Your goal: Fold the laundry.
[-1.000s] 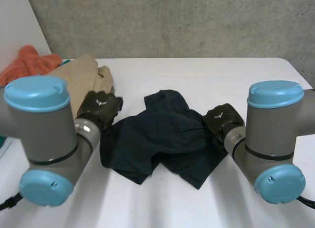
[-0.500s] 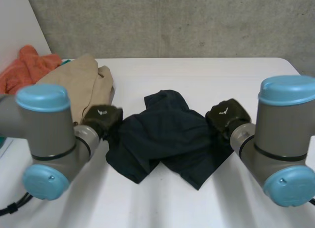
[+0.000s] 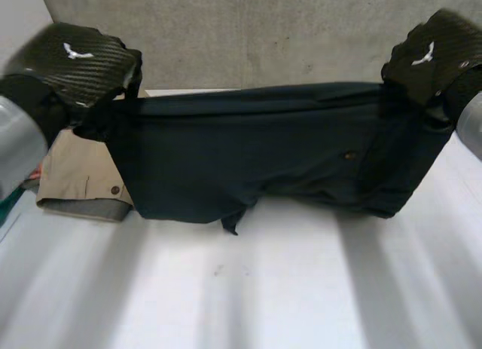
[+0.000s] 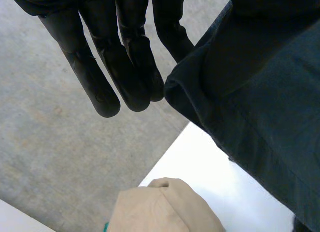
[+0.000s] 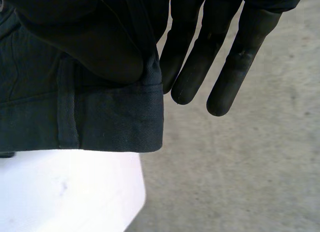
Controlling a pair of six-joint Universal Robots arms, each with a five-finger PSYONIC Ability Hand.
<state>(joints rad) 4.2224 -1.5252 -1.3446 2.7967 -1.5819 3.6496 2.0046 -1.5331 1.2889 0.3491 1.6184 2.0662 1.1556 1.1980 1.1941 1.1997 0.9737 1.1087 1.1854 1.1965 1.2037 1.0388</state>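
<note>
Supporting surface: the white counter [image 3: 301,289] lies bare in front of the arms, leaving room to lay a piece out flat.
Dark shorts: the dark shorts [image 3: 256,153] hang in the air above the counter, stretched wide between the two hands by their top edge. Held this way, their own weight pulls the creases out and shows the shape before folding. I cannot tell whether the bottom edge touches the counter.
Tan clothes: a folded tan piece [image 3: 75,176] sits on the counter at the robot's left, partly behind the hanging shorts, probably set aside from the working space.
Left robot hand: the left robot hand [image 3: 71,59] is raised high at the left end of the top edge. Its fingers [image 4: 100,76] are nearly straight, and the cloth seems nipped between the thumb side and the nearest finger.
Right robot hand: the right robot hand [image 3: 429,55] is raised at the right end. Its fingers are straight, with the thumb pressing the hemmed corner against them.
Button: a small button [image 3: 348,155] shows on the shorts towards the right, so that face is towards the robot.
</note>
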